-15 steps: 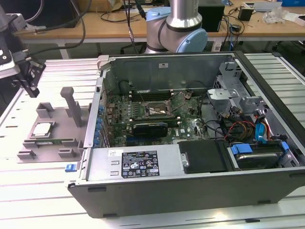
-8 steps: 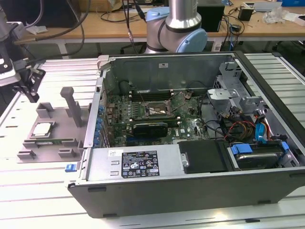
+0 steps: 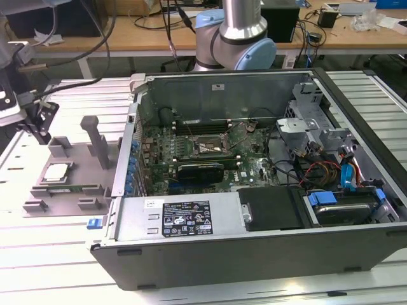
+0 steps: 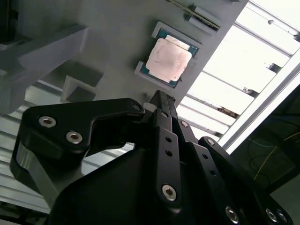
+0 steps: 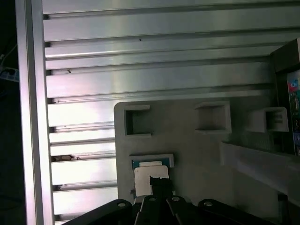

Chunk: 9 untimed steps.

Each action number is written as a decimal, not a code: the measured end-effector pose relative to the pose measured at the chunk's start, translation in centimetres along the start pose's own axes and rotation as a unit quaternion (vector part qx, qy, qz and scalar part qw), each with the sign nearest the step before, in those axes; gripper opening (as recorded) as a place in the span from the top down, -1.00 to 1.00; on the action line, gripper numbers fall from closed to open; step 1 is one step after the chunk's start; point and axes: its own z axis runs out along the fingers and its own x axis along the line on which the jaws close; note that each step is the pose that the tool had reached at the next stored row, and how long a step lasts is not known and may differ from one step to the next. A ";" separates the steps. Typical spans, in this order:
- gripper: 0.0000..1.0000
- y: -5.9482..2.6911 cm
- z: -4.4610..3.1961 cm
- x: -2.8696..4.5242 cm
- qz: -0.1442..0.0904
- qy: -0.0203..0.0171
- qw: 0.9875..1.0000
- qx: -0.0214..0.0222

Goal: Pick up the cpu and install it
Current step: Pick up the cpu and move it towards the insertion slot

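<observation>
The cpu (image 3: 56, 171) is a small square chip with a silver metal top. It lies flat in a recess of the grey plastic tray (image 3: 67, 190) at the exterior view's left, outside the computer case. My gripper (image 3: 39, 130) hangs in the air above the tray, a little to the left of the chip and apart from it. In the second wrist view the cpu (image 4: 168, 58) lies beyond the black gripper (image 4: 158, 98) tip. In the first wrist view the gripper (image 5: 159, 182) tip overlaps the edge of the cpu (image 5: 146, 177). The open socket (image 3: 205, 147) sits mid-motherboard inside the case.
The open computer case (image 3: 254, 254) takes up the middle and right, with a black card (image 3: 200, 171), power supply (image 3: 184, 219) and cables inside. Upright posts (image 3: 95, 136) rise from the tray beside the gripper. Everything rests on a ribbed aluminium table (image 3: 38, 254).
</observation>
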 end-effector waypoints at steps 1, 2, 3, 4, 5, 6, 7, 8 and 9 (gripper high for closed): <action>0.79 -0.10 0.33 0.11 0.000 0.000 1.000 0.000; 0.79 -0.19 0.62 0.16 0.000 0.000 1.000 0.000; 0.79 -0.27 0.89 0.19 0.000 0.000 1.000 0.000; 0.79 -0.33 1.08 0.21 0.000 0.001 1.000 0.000; 0.79 -0.48 1.50 0.24 0.000 0.001 1.000 0.000; 0.79 -0.70 1.82 0.25 0.000 0.002 1.000 0.000; 0.79 -0.92 2.06 0.23 0.000 0.002 1.000 0.000; 0.79 -1.03 2.18 0.22 0.000 0.002 1.000 0.000; 0.79 -1.20 2.40 0.22 0.000 0.003 1.000 0.000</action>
